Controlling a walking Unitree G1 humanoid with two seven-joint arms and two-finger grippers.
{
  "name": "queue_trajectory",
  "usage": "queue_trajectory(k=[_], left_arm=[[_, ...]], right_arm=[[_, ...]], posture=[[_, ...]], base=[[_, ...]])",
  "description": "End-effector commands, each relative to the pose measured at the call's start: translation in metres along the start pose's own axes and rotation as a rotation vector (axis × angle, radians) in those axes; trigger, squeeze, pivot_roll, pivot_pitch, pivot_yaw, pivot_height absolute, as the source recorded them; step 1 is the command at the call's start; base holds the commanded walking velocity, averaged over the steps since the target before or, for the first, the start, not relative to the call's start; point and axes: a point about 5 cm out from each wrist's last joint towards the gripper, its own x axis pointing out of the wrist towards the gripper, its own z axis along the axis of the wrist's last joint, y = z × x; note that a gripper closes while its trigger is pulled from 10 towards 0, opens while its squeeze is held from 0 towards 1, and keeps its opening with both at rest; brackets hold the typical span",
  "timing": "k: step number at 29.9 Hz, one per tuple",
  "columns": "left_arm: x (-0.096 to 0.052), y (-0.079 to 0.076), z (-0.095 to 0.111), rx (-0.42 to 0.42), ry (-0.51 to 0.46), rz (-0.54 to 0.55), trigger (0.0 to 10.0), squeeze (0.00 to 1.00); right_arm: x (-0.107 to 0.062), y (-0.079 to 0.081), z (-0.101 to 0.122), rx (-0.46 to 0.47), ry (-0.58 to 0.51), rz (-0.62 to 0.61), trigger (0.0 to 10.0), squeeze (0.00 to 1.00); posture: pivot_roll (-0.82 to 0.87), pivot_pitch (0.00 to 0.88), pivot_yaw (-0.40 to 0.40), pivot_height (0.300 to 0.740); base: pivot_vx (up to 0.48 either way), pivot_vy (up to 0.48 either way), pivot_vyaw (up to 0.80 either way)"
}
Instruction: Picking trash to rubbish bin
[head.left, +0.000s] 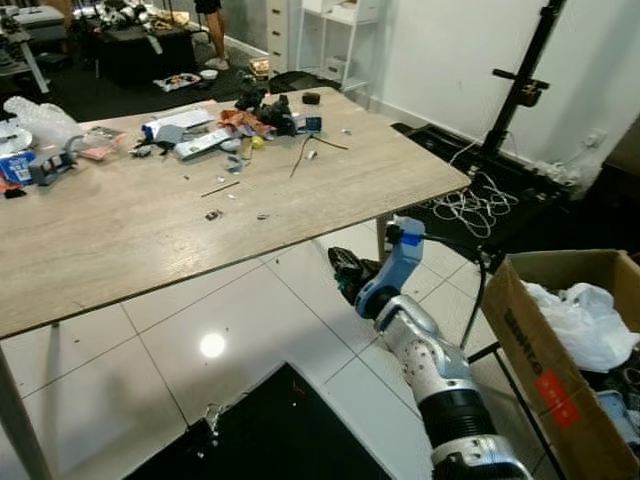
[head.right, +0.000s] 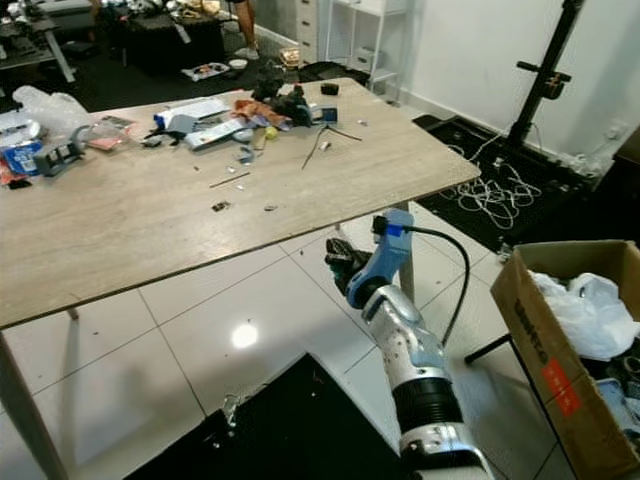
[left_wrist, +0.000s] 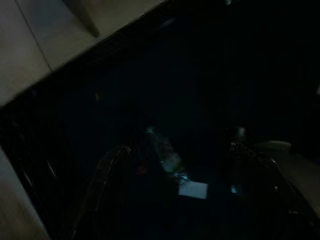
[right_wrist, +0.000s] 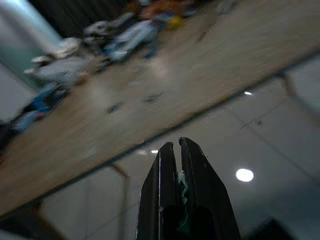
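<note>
A long wooden surface (head.left: 150, 230) spans the scene above a white tiled floor (head.left: 230, 330), with a black mat (head.left: 270, 430) on the tiles near the robot. On the robot's right, a brown cardboard box (head.left: 545, 360) serving as the rubbish bin stands open on a black-legged support, a crumpled white plastic bag (head.left: 585, 320) lying inside it. Beyond the box, a black stand (head.left: 520, 85) rises against the white wall, and a tangle of white cable (head.left: 475, 205) lies on the dark floor at its foot.

The far half of the surface carries a heap of trash (head.left: 240, 125): papers, wrappers, dark items and a small yellow piece, with a clear plastic bag (head.left: 40, 120) and a blue carton (head.left: 15, 165) at the robot's left end. A thin stick (head.left: 220, 188) and a few small scraps lie nearer the middle.

The right arm reaches forward in front of the near edge of the surface, between the surface and the box, well apart from both heap and box. The right hand (right_wrist: 177, 172) has its fingers pressed together on a small white-and-green scrap (right_wrist: 182, 184), held over the tiles.

The left wrist view is very dark; the left hand (left_wrist: 185, 200) is only a faint outline over the mat, and I cannot tell how its fingers stand.
</note>
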Motion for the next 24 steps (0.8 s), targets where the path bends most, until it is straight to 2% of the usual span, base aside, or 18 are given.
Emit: queue_trajectory(k=[1, 8, 19, 24], left_arm=[[-0.001, -0.002, -0.007, -0.004, 0.024, -0.010, 10.0, 0.00], [-0.002, -0.001, -0.009, -0.008, 0.030, -0.014, 10.0, 0.00], [0.000, 0.000, 0.000, -0.022, 0.000, -0.037, 10.0, 0.00], [0.002, -0.008, 0.013, -0.036, -0.034, -0.066, 10.0, 0.00]], right_arm=[[-0.003, -0.011, -0.002, -0.014, 0.002, -0.054, 10.0, 0.00], [-0.003, -0.022, 0.000, -0.039, -0.003, -0.136, 10.0, 0.00], [-0.006, -0.040, 0.005, -0.063, -0.020, -0.247, 10.0, 0.00], [-0.008, -0.047, 0.008, -0.071, -0.032, -0.296, 10.0, 0.00]], posture=[[-0.08, 0.173, 0.001, 0.740], [-0.08, 0.172, 0.010, 0.740], [-0.08, 0.169, 0.020, 0.740], [-0.09, 0.169, 0.021, 0.740]], base=[[0.000, 0.000, -0.80], [0.000, 0.000, 0.00], [0.000, 0.000, -0.80], [0.000, 0.000, -0.80]])
